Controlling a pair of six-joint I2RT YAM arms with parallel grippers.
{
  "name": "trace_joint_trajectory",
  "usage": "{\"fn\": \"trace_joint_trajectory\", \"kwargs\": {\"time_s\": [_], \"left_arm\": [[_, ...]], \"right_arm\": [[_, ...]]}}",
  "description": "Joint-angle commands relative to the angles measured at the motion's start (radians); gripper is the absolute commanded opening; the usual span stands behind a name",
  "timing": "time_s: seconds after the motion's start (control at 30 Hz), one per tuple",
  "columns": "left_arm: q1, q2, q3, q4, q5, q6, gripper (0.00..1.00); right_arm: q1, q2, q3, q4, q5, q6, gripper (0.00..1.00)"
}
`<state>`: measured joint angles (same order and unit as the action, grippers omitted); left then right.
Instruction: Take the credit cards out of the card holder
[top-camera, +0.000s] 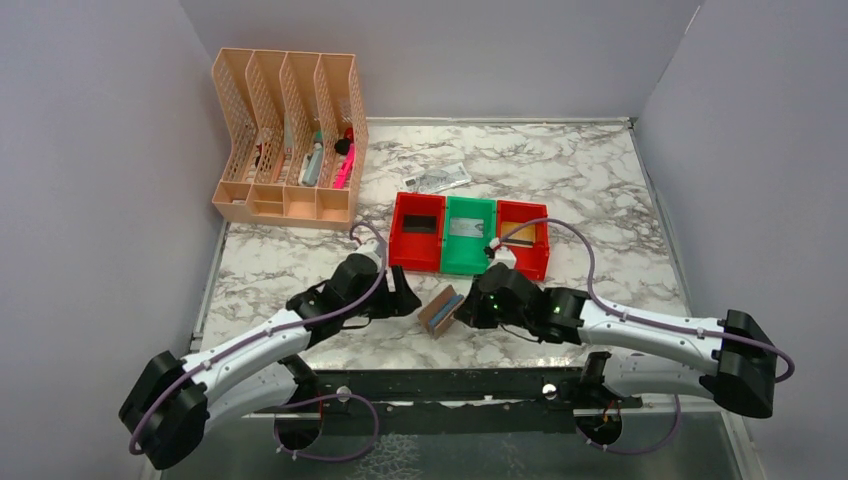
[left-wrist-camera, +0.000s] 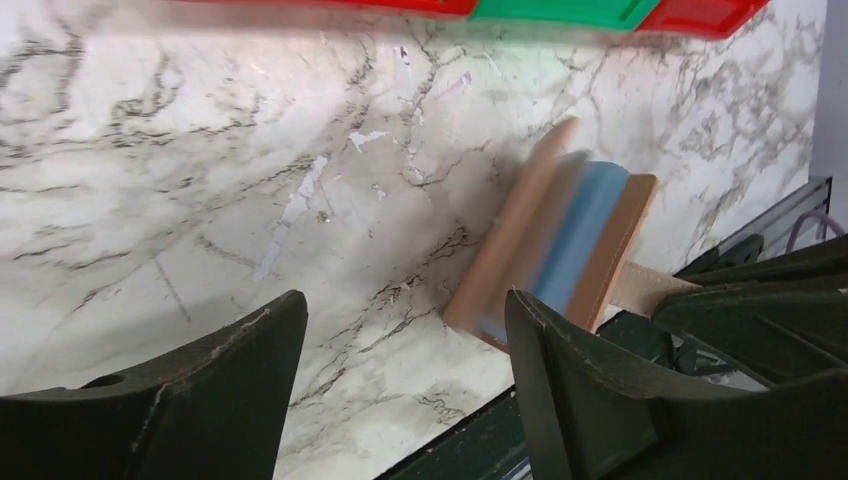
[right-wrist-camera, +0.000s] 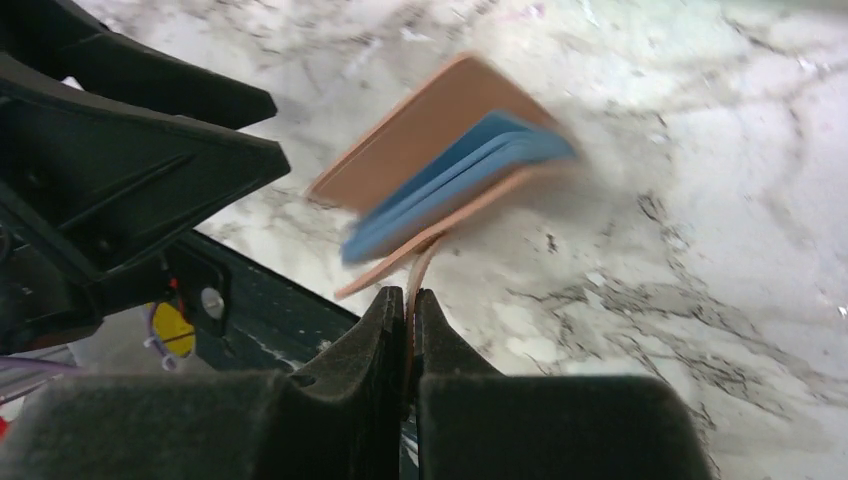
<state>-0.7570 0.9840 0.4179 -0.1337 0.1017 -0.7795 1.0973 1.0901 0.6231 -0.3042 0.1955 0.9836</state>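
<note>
The right tool (right-wrist-camera: 410, 300) pinches a tan flap of the card holder (right-wrist-camera: 450, 150), which hangs half open at lower centre of the top view. The left tool (left-wrist-camera: 400, 310) is wide and empty. The holder lies just right of it, with its long axis running up-frame and tilted right.

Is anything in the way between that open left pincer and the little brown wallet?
Nothing visible does. Only bare marble table lies between the left pincer and the card holder. The right pincer pinches the holder by its tan flap and holds it tilted.
</note>
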Motion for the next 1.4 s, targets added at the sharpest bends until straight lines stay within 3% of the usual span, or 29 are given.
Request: {"fn": "trace_joint_trajectory", "kwargs": {"time_s": [0.0, 0.3, 0.47, 0.57, 0.8, 0.93, 1.13, 1.37], "left_arm": [[-0.002, -0.118, -0.003, -0.09, -0.161, -0.047, 0.77], [-0.002, -0.357, -0.054, -0.201, -0.265, -0.137, 0.81], [-0.002, -0.426, -0.058, -0.253, -0.309, -0.173, 0.81], [-0.002, -0.437, -0.059, -0.264, -0.316, -0.18, 0.81], [-0.002, -0.366, -0.023, -0.242, -0.299, -0.133, 0.81], [-0.002, -0.286, 0.004, -0.192, -0.249, -0.073, 0.81], [-0.002, -0.154, 0.025, -0.052, -0.106, -0.006, 0.77], [-0.002, -0.032, 0.044, 0.053, 0.039, 0.038, 0.64]], "right_arm": [[-0.001, 0.045, 0.094, -0.004, -0.048, -0.112, 0.05], [-0.001, 0.299, 0.31, 0.014, -0.161, -0.258, 0.05], [-0.002, 0.304, 0.323, 0.099, -0.248, -0.314, 0.05], [-0.003, 0.261, 0.269, 0.104, -0.176, -0.282, 0.07], [-0.095, 0.166, 0.06, 0.111, -0.208, -0.163, 0.07], [-0.153, 0.1, -0.065, 0.126, -0.224, -0.179, 0.09], [-0.213, 0.067, -0.129, 0.082, -0.207, -0.184, 0.09], [-0.215, 0.1, -0.143, 0.083, -0.174, -0.137, 0.1]]}}
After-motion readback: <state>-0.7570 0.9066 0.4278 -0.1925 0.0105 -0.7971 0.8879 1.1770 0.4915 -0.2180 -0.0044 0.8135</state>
